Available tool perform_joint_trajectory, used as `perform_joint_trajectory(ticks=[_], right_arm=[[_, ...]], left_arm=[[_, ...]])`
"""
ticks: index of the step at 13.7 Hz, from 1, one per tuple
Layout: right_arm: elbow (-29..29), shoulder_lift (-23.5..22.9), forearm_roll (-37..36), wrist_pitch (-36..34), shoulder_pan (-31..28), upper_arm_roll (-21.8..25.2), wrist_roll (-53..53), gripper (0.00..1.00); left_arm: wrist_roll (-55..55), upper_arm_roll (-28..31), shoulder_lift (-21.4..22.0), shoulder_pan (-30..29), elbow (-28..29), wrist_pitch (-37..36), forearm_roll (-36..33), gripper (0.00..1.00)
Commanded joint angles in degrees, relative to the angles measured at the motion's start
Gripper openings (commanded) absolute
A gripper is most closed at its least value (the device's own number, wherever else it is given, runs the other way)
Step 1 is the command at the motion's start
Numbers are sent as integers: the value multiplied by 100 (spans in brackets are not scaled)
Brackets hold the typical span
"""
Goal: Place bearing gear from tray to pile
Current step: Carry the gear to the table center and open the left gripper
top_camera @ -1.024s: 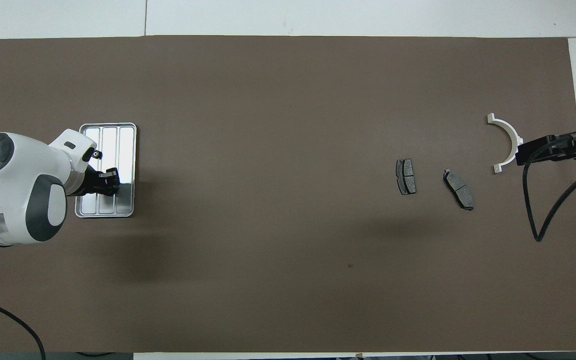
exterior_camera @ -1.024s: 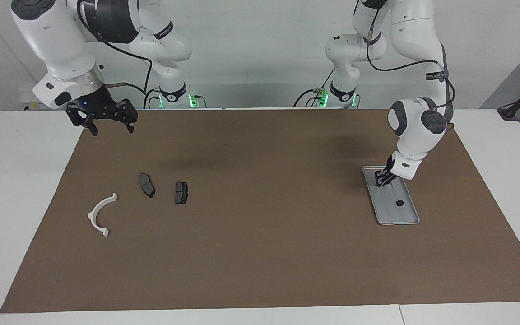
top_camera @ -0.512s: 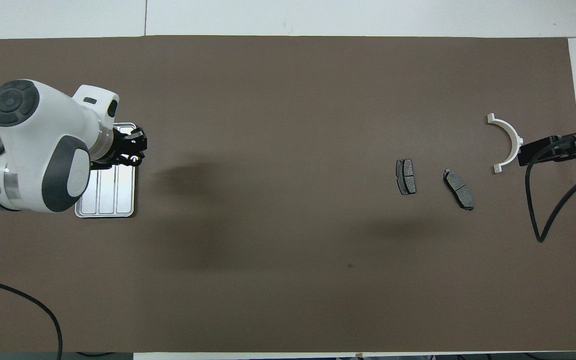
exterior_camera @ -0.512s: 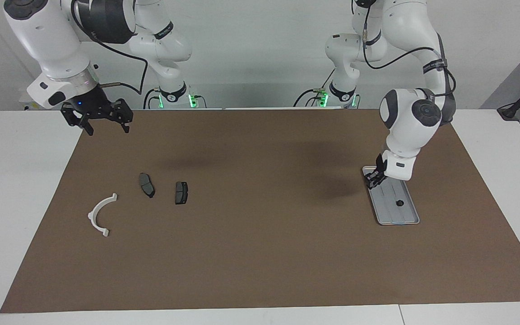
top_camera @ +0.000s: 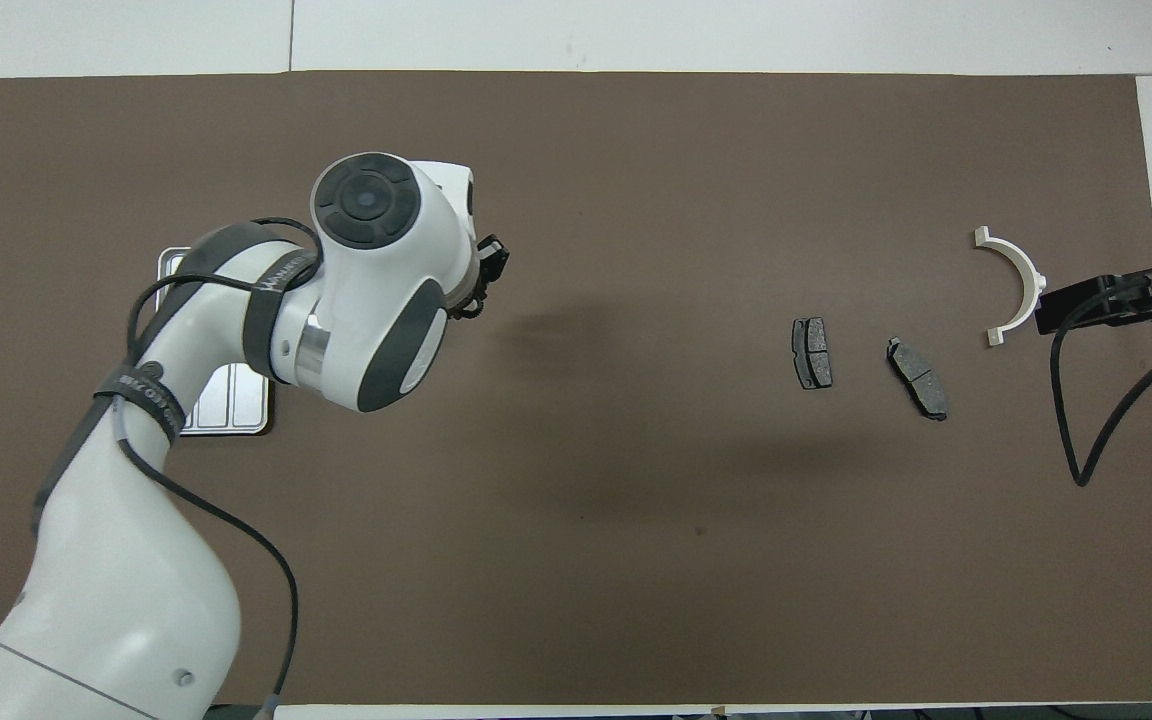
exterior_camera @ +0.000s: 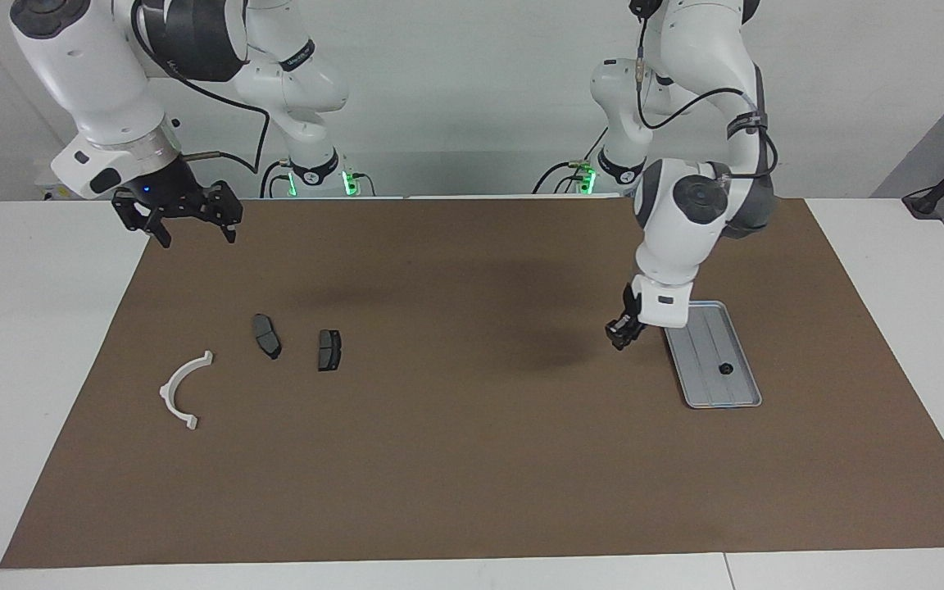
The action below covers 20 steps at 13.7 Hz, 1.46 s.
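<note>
- Facing view: the left end effector [exterior_camera: 621, 334] hangs over the brown mat [exterior_camera: 472, 459], just beside the tray [exterior_camera: 705, 348]; I cannot tell its grip.
- A small black part [exterior_camera: 724, 369] lies in the tray.
- The right end effector [exterior_camera: 191, 223] waits, released, over the mat's edge.
- Overhead view: the left arm [top_camera: 236, 330] covers most of the tray [top_camera: 236, 410].
- The pile's white bracket [top_camera: 1016, 280] and dark plates [top_camera: 812, 352] lie unobstructed.

left hand [exterior_camera: 619, 335] off tray [exterior_camera: 736, 397], now over mat [exterior_camera: 472, 459]

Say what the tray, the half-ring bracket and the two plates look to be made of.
Tray: likely metal, silver-grey with a sheen, ridged.
Half-ring bracket: probably plastic, plain matte white.
Two plates: dark grey, dull and speckled; material unclear, perhaps a composite pad on a backing.
</note>
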<state>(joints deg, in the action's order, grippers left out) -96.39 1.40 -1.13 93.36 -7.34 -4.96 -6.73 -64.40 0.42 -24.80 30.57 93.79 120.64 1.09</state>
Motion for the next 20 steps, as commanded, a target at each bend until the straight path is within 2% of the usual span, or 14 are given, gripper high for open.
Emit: perform_joint_trajectory(ticks=[1,3,9,11,12,13,14,17,20], right_arm=[[-249,185,51,200,-145,-49,-144,100],[-275,185,51,330,-145,-49,-206,100],[-539,150,77,692,-285,-40,-636,100],[-469,-43,86,875,-390,-49,-707,99],[-381,-183,104,920,-400,-49,-689,99],[-189,-411,113,938,-400,-49,-663,99],[56,-665,121,929,-408,-58,-654,99],[1067,-1614,8,859,-295,-67,-610,99],[1771,-2380,7,885,-40,-67,-514,99]], left_arm=[[-284,108,-333,440,-65,116,23,0],[-442,108,-236,617,480,615,23,0],[-469,108,-236,626,693,776,14,0],[-460,108,-218,652,755,776,14,1],[-469,108,-201,652,764,776,14,5],[-469,108,-201,652,764,759,14,37],[-495,125,-201,652,712,663,14,99],[-478,169,-201,548,352,58,-47,100],[-119,266,185,276,508,-163,-91,100]])
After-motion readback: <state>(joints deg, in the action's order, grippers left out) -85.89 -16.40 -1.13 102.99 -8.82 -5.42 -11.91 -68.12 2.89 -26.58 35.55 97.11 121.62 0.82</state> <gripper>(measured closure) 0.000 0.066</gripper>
